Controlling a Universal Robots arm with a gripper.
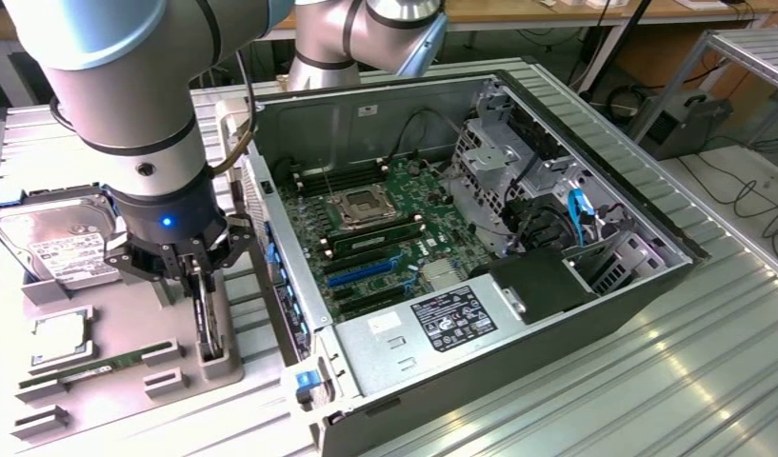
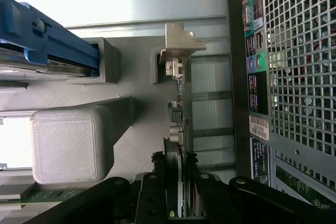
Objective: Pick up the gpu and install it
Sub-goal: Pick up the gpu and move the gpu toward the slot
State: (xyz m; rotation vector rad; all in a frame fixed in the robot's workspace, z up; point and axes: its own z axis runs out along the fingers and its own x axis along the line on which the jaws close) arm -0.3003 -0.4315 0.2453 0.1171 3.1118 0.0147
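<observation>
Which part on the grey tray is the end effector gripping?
The gpu, the black card standing on edge, clamped in the end effector; the hard drive and RAM stick sit apart, untouched.

readable text: none | labels on hard drive (image 1: 58, 249), power supply (image 1: 455, 319): illegible

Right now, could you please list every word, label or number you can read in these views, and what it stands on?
No text is legible.
White label on the hard drive: print too small to read.
Black label on the power supply: too small to read.
Barcode sticker on the computer case's rear panel: blurred.
</observation>
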